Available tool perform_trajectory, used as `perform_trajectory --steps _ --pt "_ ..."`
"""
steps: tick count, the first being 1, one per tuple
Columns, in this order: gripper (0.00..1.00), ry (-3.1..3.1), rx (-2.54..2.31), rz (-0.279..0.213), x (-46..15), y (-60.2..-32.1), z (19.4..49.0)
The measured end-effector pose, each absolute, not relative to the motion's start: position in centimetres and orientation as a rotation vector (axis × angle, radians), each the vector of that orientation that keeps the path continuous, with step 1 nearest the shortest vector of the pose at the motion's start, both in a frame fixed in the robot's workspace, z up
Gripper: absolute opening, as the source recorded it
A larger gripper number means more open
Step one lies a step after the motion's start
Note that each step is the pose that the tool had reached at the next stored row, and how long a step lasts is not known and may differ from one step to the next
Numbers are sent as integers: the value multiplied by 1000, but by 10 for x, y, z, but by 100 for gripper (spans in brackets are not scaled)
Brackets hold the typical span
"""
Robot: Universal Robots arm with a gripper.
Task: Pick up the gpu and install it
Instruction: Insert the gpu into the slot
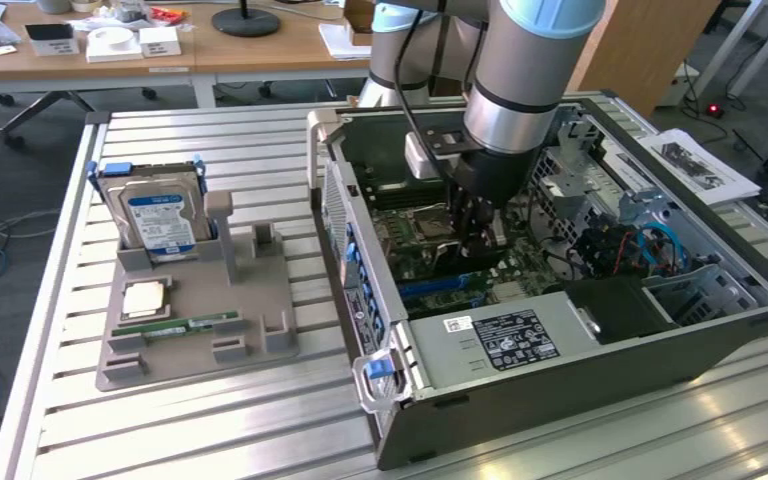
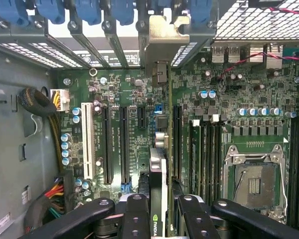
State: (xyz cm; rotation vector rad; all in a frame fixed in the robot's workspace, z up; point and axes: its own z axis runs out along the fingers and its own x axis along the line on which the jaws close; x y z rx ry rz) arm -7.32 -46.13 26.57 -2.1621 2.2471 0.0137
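**Gpu** [image 2: 158, 169]: one. It is seen edge-on and upright, low over the motherboard [image 2: 139, 89] inside the open computer case [image 1: 704, 345], at the exterior view's right. The card hides whichever slot lies under it.

**Gripper** [image 2: 161, 201]: one. It is part-way closed and clamps the gpu between its two fingers [image 2: 135, 214], reaching down into the case.

**Handling note (judgement):** The card should stay vertical with its lower edge parallel to the slot. Its end should be lined up with the rear openings, and it should be pressed straight down, evenly, without rocking.

**On the board:**
- one white slot [image 2: 88, 149]
- two long black slots [image 2: 107, 144]
- one short black slot [image 2: 139, 117]
- one empty processor socket [image 2: 254, 181]

**Grey holder** [image 1: 157, 365], at the exterior view's left and well apart from the case:
- one hard drive [image 1: 157, 215], standing upright
- one processor chip [image 1: 144, 298]
- one memory stick [image 1: 181, 325]
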Motion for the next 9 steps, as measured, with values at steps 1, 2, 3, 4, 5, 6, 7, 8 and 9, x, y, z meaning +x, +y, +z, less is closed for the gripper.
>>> perform_trajectory --steps 1,2,3,4,5,6,7,8,9 --pt "27 2247 -2162 14 -73 -461 266" --pt "27 2247 -2162 14 -73 -461 266" --pt "27 2247 -2162 14 -74 -461 266" --pt "27 2247 -2162 14 -74 -461 266" --pt "27 2247 -2162 14 -75 -461 266" --pt "27 2247 -2162 14 -75 -461 266" --pt "27 2247 -2162 14 -75 -461 266" --pt "27 2247 -2162 14 -76 -461 266" --pt "27 2247 -2162 14 -76 -461 266"
